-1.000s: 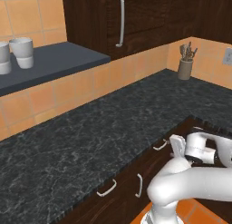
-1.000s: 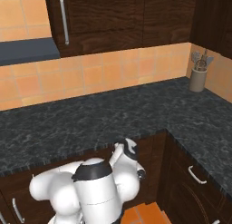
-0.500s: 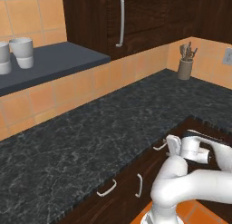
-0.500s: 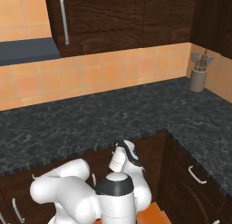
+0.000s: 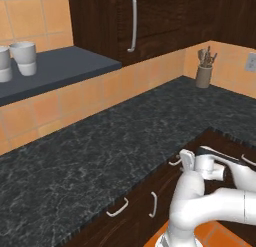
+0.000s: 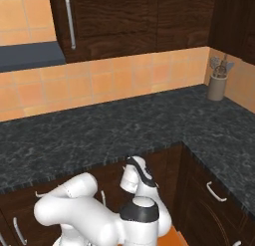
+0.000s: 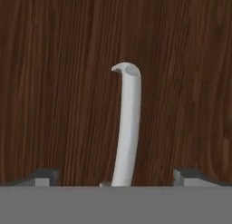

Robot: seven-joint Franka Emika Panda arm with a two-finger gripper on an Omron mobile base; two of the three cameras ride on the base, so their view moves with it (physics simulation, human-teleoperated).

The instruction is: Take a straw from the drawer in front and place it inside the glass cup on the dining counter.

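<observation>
Fingertips are seen at the bottom corners of the hand view, set wide apart with nothing clamped between them, so that the two-finger gripper faces the curved silver handle of the dark brown wooden drawer front; the handle rises between the tips, though contact cannot be judged. From the base views, the white arm is seen folded low in the corner of the cabinets, its hand held against the drawer fronts under the black speckled stone worktop. Further short silver pulls are mounted on the neighbouring dark fronts. Farther back, an orange tiled backsplash is met by the worktop, and a grey utensil holder is stood in the far corner. Two white-grey mugs are placed on a dark blue-grey shelf, beside tall dark cabinet doors with a long vertical silver handle.
</observation>
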